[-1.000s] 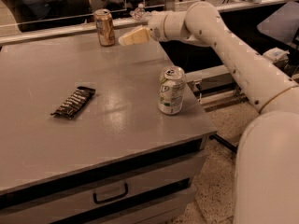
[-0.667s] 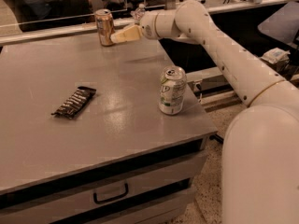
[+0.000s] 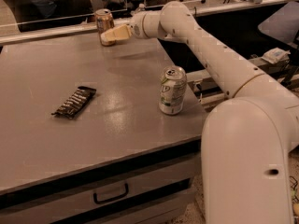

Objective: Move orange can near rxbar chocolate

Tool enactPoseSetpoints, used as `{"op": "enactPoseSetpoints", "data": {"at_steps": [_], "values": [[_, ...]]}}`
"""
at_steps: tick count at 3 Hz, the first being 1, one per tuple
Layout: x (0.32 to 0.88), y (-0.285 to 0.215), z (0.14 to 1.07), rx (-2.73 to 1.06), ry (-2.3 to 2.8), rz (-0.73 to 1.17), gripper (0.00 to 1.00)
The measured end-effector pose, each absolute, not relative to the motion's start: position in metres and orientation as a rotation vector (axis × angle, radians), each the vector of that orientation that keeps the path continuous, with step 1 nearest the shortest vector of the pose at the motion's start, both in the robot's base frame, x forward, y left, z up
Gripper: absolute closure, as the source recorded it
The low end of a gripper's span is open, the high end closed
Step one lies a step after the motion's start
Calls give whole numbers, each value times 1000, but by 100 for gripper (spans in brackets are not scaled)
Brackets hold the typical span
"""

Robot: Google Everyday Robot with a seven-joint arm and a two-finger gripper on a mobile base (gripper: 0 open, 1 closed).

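Observation:
The orange can [image 3: 103, 18] stands upright at the far edge of the grey table [image 3: 126, 73], its silver top showing. My gripper [image 3: 107, 36] is at the can's lower part, reaching in from the right and covering its base. The rxbar chocolate [image 3: 74, 101], a flat dark wrapper with pale lettering, lies on the left half of the table, well in front of the orange can and apart from it.
A white and green can [image 3: 172, 90] stands upright near the table's right edge, under my arm [image 3: 210, 45]. A rail [image 3: 46, 31] runs along the table's far edge. A drawer with a handle [image 3: 111, 193] is below the front edge.
My gripper has moved left along the far edge, from beside the orange can to right at its lower part. The cans and the bar have not moved.

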State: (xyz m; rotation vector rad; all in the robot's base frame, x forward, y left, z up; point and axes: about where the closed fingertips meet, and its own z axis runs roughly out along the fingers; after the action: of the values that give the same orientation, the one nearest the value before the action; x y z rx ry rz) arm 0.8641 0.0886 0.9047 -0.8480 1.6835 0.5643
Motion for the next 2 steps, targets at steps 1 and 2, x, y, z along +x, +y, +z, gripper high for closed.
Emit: {"op": "enactPoseSetpoints", "data": {"at_steps": [1,2], "values": [[872,97,899,-870,1664,586,0],[879,104,898,-948,1598,562,0]]}}
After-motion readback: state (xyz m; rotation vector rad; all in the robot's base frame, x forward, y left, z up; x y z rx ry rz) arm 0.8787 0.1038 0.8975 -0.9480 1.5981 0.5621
